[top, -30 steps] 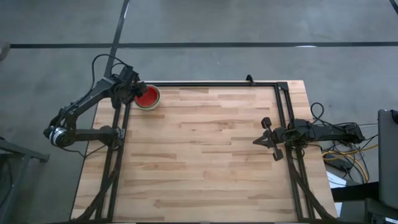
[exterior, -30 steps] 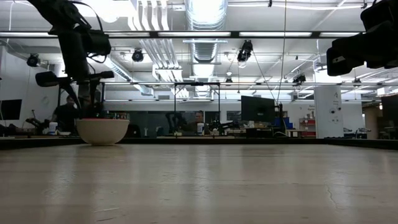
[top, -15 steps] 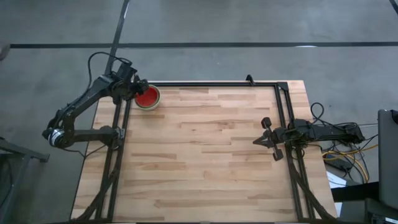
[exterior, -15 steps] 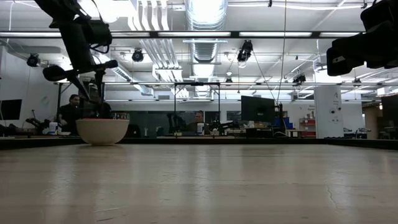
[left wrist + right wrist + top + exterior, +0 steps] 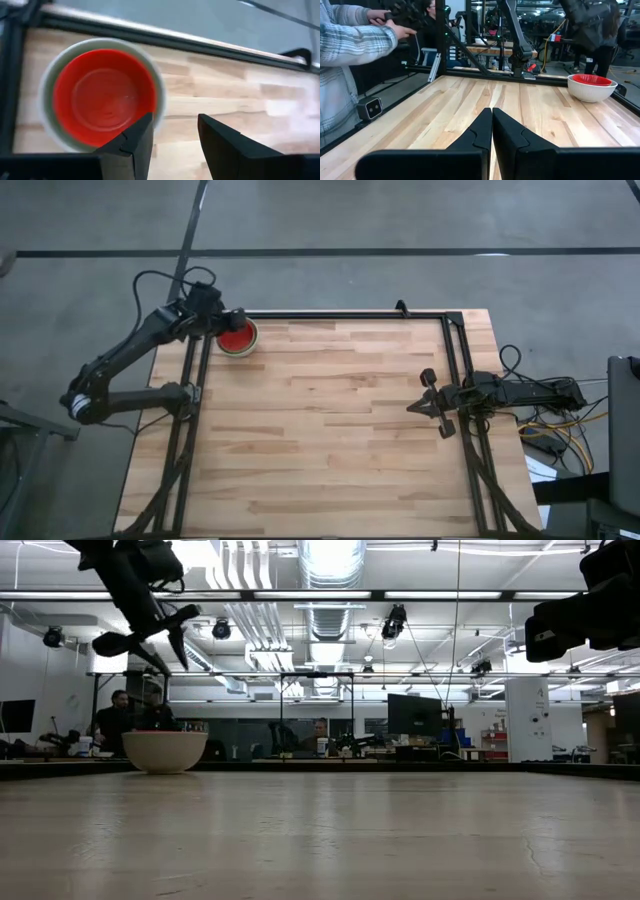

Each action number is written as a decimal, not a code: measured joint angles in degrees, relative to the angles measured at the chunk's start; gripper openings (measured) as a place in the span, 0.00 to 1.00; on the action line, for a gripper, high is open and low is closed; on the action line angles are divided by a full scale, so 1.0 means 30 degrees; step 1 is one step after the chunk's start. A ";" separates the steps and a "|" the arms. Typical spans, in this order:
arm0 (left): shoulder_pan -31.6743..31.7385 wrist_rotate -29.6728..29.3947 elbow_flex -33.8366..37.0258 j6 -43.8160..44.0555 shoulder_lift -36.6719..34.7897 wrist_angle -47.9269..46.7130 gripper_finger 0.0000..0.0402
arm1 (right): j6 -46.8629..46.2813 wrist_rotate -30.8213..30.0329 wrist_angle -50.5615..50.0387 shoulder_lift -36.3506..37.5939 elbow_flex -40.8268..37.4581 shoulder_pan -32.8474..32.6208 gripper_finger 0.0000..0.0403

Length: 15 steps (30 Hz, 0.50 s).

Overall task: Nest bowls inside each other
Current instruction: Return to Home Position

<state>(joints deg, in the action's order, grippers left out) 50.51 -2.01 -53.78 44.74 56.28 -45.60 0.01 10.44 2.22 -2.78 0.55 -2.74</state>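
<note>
The jaws of your left gripper (image 5: 175, 122) stand spread apart with nothing between them. It hangs in the air above the table (image 5: 330, 440), over the stack of bowls (image 5: 238, 337). In the low view it sits well clear of the stack's rim, its fingers (image 5: 180, 615) splayed and tilted. The stack rests upright on the table in the corner that shows at the top left of the high view, just inside the dark frame rail (image 5: 340, 314). The red bowl (image 5: 102, 97) sits nested as the top layer, and the grey-white bowl (image 5: 164, 751) forms the outside, its pale rim ringing the red all round. Whatever lies between those two is hidden from you. Your right gripper (image 5: 491, 112) waits at the table's right edge, well apart from the stack, pointing inward across the wood. Its jaws are pressed together on nothing. Beyond the table's front edge, a person's checked sleeve (image 5: 350, 42) shows.
</note>
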 joint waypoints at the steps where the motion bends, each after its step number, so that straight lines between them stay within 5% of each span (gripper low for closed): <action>1: -0.0254 -0.0021 0.0000 -0.0220 -0.0134 0.0224 0.40 | 0.0000 0.0000 0.0000 -0.0002 -0.0002 -0.0001 0.02; 15: -0.2963 -0.0180 0.0007 -0.3876 -0.1328 0.2868 0.40 | 0.0000 0.0000 0.0000 -0.0001 0.0004 0.0004 0.02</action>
<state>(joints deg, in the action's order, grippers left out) 41.62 -2.55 -53.76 33.11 52.29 -36.99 0.01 10.44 2.22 -2.78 0.56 -2.73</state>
